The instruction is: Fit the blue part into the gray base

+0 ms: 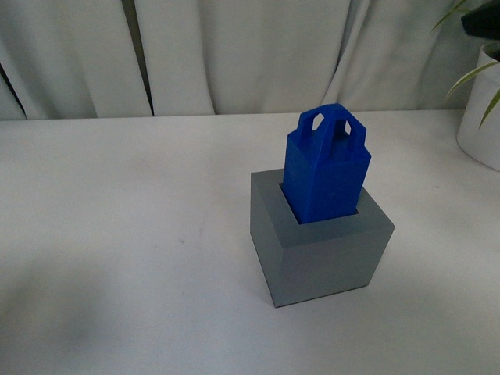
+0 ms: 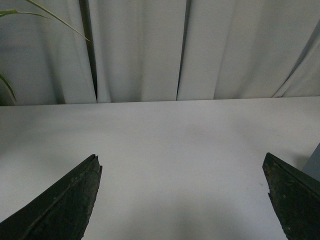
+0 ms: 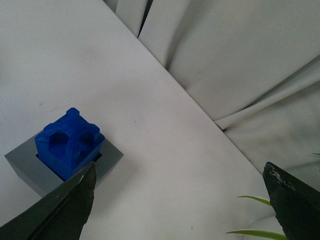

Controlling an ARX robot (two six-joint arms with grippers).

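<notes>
The blue part (image 1: 326, 173) stands upright in the square recess of the gray base (image 1: 320, 246) on the white table, its handle loops on top. In the right wrist view the blue part (image 3: 70, 142) sits in the gray base (image 3: 107, 160), seen from above and apart from my right gripper (image 3: 180, 210), which is open and empty. My left gripper (image 2: 182, 200) is open and empty over bare table; a sliver of the gray base (image 2: 314, 162) shows beside one of its fingers. Only the tip of my right gripper shows in the front view.
A white plant pot (image 1: 480, 117) with green leaves stands at the table's back right. White curtains (image 1: 234, 55) hang behind the table. Plant leaves (image 3: 250, 215) show near my right gripper.
</notes>
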